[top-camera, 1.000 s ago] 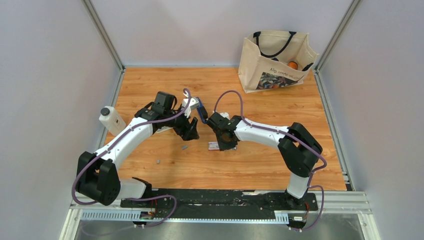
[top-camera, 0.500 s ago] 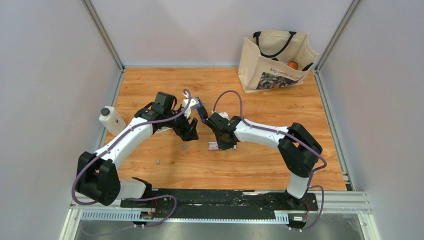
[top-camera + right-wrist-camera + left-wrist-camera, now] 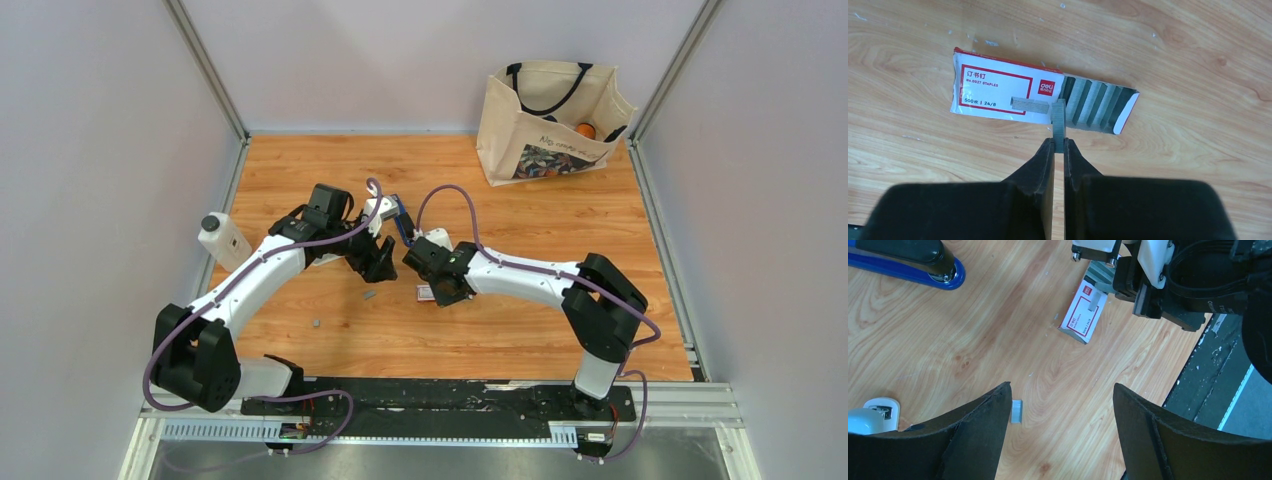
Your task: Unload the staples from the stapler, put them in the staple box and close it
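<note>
The stapler (image 3: pixel 400 216), blue with a black top, lies on the wooden table between the two wrists; its end shows in the left wrist view (image 3: pixel 903 262). My right gripper (image 3: pixel 1059 144) is shut on a short grey strip of staples (image 3: pixel 1058 117) and holds it just over the white-and-red staple box (image 3: pixel 1003 92). Another strip (image 3: pixel 1029 103) lies on the box. My left gripper (image 3: pixel 1062 387) is open and empty above the table, with one loose staple bit (image 3: pixel 1017 411) beside its left finger. Loose staple bits (image 3: pixel 369 295) lie on the table in the top view.
The box's tray (image 3: pixel 1095 102) is slid out and holds rows of staples. A white bottle (image 3: pixel 222 240) stands at the table's left edge. A canvas tote bag (image 3: pixel 550 115) stands at the back right. The table's metal front edge (image 3: pixel 1218 370) is well away from the box.
My right wrist has shifted a little to the left, over the staple box. The left arm and the stapler have not moved.
</note>
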Robot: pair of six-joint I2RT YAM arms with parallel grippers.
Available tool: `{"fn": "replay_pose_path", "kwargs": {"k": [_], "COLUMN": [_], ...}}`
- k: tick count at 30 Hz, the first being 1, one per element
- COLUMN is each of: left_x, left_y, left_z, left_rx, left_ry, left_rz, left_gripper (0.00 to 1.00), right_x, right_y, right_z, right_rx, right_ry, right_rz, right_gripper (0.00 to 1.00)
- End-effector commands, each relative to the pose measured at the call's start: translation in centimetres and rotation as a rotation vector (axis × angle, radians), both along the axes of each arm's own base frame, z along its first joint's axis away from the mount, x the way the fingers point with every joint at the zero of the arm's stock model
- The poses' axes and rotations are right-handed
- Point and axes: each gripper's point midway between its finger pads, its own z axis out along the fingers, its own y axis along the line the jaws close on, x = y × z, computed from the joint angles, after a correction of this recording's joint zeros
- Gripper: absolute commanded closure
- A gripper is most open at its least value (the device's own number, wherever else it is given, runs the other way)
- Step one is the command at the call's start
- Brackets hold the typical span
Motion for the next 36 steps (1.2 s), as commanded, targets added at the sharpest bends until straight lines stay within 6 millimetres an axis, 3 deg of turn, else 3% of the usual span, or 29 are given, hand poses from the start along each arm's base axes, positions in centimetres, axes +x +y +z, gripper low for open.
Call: {"fn": "replay_pose_path", "kwargs": {"k": [1,10,17,21,28,36], "left_x": [-0.1,-0.2,-0.3,-0.3,-0.3,-0.2], "left_y": [-0.2,-0.1,-0.1,0.0,-0.1,0.1], "left_z": [1.4,1.6,1.7,1.6,1.8,1.8], "left_rx": [-0.020,-0.016,-0.020,-0.015,-0.017,-0.004], "left_ry": [-0.054,-0.061,-0.061,-0.063,-0.059,-0.065], "left_rz": [-0.025,-0.023,-0.026,-0.026,-0.024,-0.025], "left_gripper": [0.18,0.18,0.18,0.18,0.18,0.18], "right_x": [1.0,0.6,1.5,2.2,4.3,5.4], "right_y": [-0.3,-0.8,-2.3,-4.8,-11.2,-12.8], "right_z": [2.4,1.7,3.5,4.3,2.7,-0.3], "right_rx": [-0.019,-0.072,-0.139,-0.214,-0.312,-0.493], "right_ry": [-0.075,-0.056,-0.120,-0.160,-0.156,-0.143], "right_rz": [0.004,0.000,-0.012,-0.049,-0.214,-0.205], "right_gripper": [0.95,0.94,0.94,0.94,0.94,0.92]}}
